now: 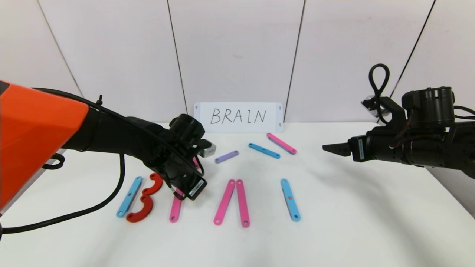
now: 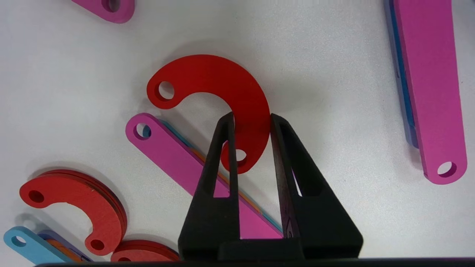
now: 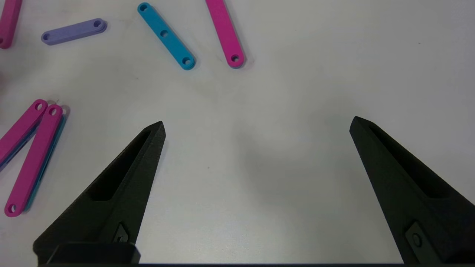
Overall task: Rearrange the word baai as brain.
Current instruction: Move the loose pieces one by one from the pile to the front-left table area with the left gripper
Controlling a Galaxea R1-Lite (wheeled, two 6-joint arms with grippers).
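My left gripper (image 2: 251, 116) is shut on one end of a red C-shaped curve (image 2: 222, 79), which hangs just over a pink bar (image 2: 167, 148) on the table. In the head view the left gripper (image 1: 187, 187) covers that curve, above the pink bar (image 1: 175, 209). To its left lie a blue bar (image 1: 129, 196) and two red curves (image 1: 146, 198), forming a B. Two pink bars (image 1: 233, 202) lean together like an A, and a blue bar (image 1: 290, 199) stands as an I. My right gripper (image 1: 332, 148) hovers open and empty at the right (image 3: 256, 124).
A white card (image 1: 238, 116) with handwritten BRAIN leans on the back wall. Loose purple (image 1: 226, 156), blue (image 1: 264, 150) and pink (image 1: 281, 143) bars lie in front of it. A black cable (image 1: 74, 213) loops over the table's left side.
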